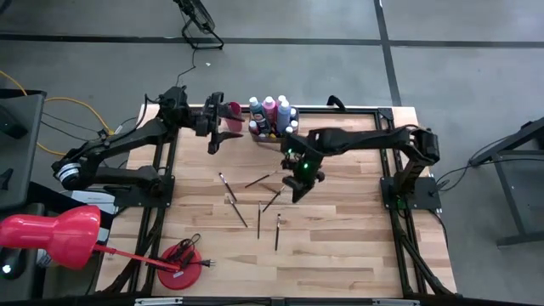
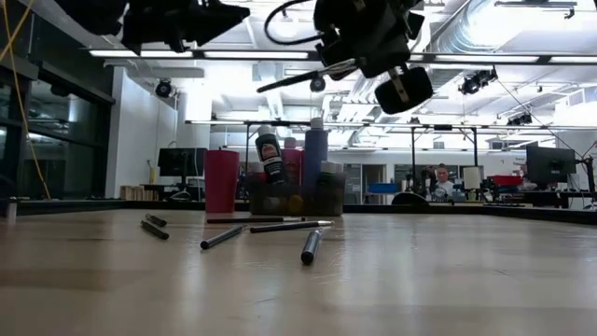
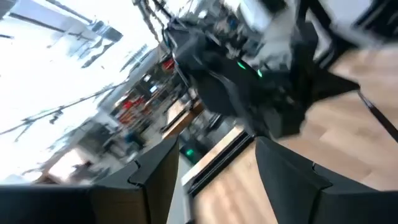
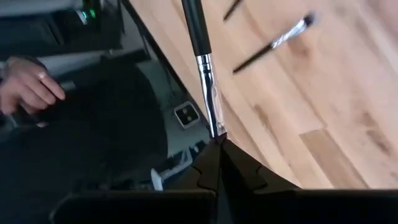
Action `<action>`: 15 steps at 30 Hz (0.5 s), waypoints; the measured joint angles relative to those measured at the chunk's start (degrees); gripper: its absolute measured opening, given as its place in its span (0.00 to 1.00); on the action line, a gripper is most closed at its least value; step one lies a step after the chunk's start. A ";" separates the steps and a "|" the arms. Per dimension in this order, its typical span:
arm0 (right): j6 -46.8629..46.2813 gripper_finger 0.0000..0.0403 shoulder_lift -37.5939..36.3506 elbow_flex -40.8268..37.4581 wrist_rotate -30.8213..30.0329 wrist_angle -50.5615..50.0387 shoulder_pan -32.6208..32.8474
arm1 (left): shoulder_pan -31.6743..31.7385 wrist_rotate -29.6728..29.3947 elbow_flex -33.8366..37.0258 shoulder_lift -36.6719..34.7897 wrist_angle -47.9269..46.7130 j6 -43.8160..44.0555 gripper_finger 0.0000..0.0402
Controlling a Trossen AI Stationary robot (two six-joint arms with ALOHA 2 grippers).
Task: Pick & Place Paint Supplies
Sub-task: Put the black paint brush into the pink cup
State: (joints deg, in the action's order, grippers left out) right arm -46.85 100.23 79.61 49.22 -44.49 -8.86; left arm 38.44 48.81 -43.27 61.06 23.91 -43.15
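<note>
My right gripper (image 1: 297, 185) hangs over the middle of the table, shut on a thin dark-handled paintbrush (image 4: 200, 43). Several more paintbrushes (image 1: 259, 219) lie flat on the wood below and around it. Paint bottles (image 1: 272, 110) stand in a grey tray (image 2: 322, 201) at the far side, with a pink cup (image 1: 231, 115) standing beside it. My left gripper (image 3: 217, 180) is raised near the cup, open, with nothing between its fingers. My right gripper pinches the paintbrush at its metal ferrule end (image 4: 216, 127) between the tips of its two shut fingers. The dark handle (image 2: 289, 80) sticks straight out beyond the fingertips. The brush is lifted clear of the table, slanting a little.
A red round stand (image 1: 183, 263) and a large red object (image 1: 51, 234) sit at the near left corner. A black frame (image 1: 399, 183) borders the table's right side. A person's hand (image 4: 25, 87) shows beyond the table edge.
</note>
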 joint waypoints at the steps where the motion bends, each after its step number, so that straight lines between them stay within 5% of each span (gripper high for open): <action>1: -0.63 0.01 -0.64 0.00 -0.68 0.67 -0.71 | -0.68 -1.80 0.00 -0.71 -1.68 -2.52 0.52; 8: -7.18 0.01 -3.15 0.04 -7.76 11.19 -5.42 | -7.99 -19.26 0.00 -4.61 -11.11 -22.13 0.52; 15: -14.20 0.01 -3.18 0.04 -8.35 26.52 -7.79 | -16.94 -35.65 0.00 -4.66 -15.53 -39.80 0.52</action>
State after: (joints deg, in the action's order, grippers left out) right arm -61.05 97.06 79.66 40.87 -17.98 -16.65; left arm 21.49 13.16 -43.27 56.40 8.38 -82.95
